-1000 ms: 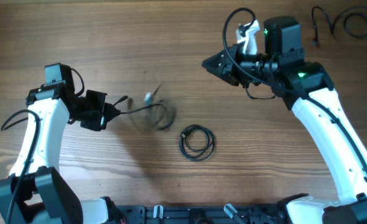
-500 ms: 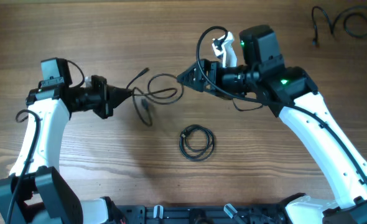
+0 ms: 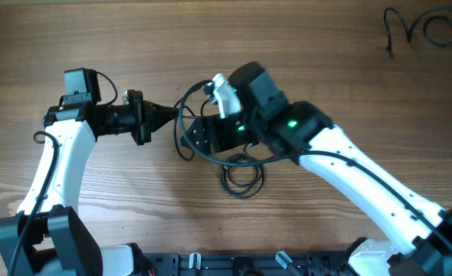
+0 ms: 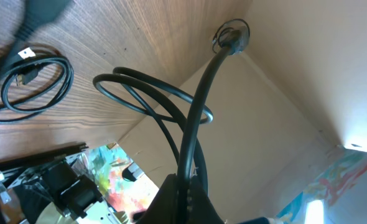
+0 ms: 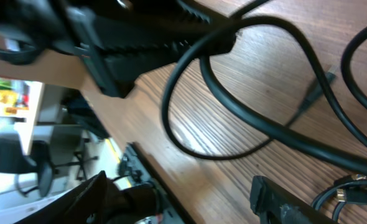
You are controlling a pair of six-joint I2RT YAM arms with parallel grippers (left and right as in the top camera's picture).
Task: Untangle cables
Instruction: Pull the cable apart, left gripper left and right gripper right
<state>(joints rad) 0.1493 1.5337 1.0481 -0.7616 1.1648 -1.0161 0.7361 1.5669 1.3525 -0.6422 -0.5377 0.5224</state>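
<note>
Cables [image 3: 227, 180], thin glossy black loops on grained wood table [image 3: 134, 38], left fingers [image 3: 158, 116] clamping one, right fingers [image 5: 289, 202] spread.

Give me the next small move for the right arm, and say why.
Probably close the right gripper on the cable strand before it. Its jaws stand open with the loop just ahead, while the left gripper is shut on the same cable, so a second grip would likely let the arms pull the loop open.
</note>
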